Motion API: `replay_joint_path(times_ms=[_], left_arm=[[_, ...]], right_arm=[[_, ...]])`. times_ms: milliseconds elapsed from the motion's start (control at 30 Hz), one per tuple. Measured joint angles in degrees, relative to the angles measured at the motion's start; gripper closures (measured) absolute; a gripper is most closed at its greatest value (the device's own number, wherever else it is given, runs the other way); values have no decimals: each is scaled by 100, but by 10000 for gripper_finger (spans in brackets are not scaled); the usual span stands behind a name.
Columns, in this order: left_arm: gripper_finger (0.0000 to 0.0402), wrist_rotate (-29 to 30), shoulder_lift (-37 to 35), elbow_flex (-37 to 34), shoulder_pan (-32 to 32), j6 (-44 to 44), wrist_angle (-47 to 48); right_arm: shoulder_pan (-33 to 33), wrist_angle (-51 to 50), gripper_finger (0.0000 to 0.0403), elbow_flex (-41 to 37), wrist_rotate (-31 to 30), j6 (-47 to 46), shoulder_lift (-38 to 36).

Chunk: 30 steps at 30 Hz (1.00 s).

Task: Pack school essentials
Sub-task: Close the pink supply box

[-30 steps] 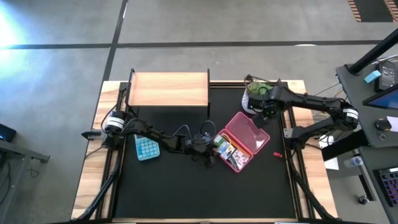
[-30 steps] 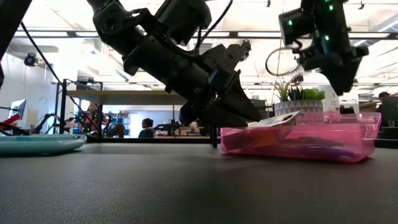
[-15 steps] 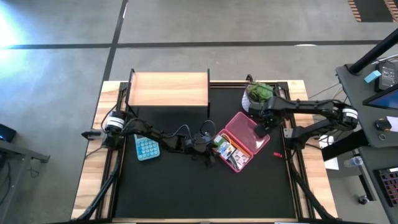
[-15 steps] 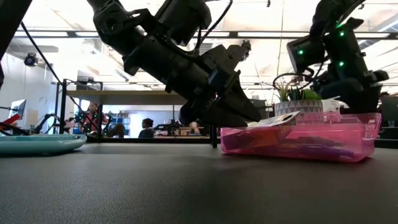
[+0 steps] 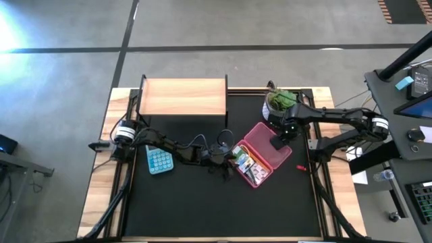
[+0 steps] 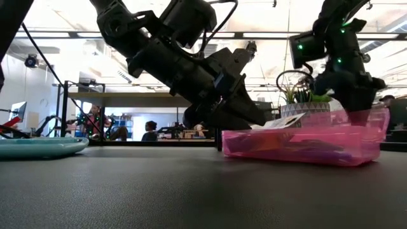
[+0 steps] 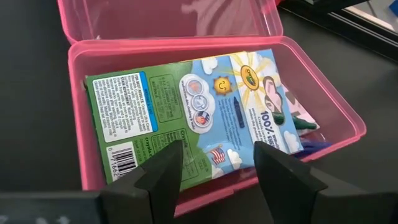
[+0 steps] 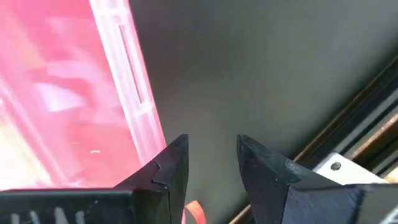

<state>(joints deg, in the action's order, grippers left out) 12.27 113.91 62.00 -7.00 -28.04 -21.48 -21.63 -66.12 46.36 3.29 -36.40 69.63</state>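
A pink plastic box [image 5: 251, 162] lies on the black mat with its lid [image 5: 268, 140] hinged open toward the right arm. Inside lies a green and blue crayon carton [image 7: 193, 112] on top of blue and green pens [image 7: 305, 134]. The scissors, eraser, pencils and sticky notes are hidden or out of view. My left gripper [image 7: 217, 165] is open, low at the box's end [image 6: 224, 135] nearest the left arm. My right gripper [image 8: 211, 155] is open by a narrow gap and sits at the lid's free edge [image 5: 280, 138]. My left gripper: its fingers stand over the box's near wall [image 7: 205, 190], and I cannot tell whether they touch it. My right gripper meets the lid's free rim [image 8: 146, 134] with one fingertip [image 8: 171, 162], coming from above and from the table's right. Bare mat shows between the fingers. The lid stands tilted up at that edge [image 6: 378, 114].
A potted green plant [image 5: 280, 101] stands just beyond the right gripper. A wooden shelf [image 5: 183, 96] sits at the far edge. A teal calculator-like object [image 5: 158, 160] lies under the left arm. A small red item [image 5: 302, 167] lies on the mat right of the pink box.
My right gripper has come down from beside the plant toward the near edge, onto the lid's free edge. The lid has tipped up at that edge, so it looks narrower from above.
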Motion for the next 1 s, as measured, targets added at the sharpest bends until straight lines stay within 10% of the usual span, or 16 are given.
replay_joint_path(times_ms=[1000], left_arm=[[219,21,-23,11,102,-7,6]], right_arm=[[1457,1348,280,1155,573,-794,-69]])
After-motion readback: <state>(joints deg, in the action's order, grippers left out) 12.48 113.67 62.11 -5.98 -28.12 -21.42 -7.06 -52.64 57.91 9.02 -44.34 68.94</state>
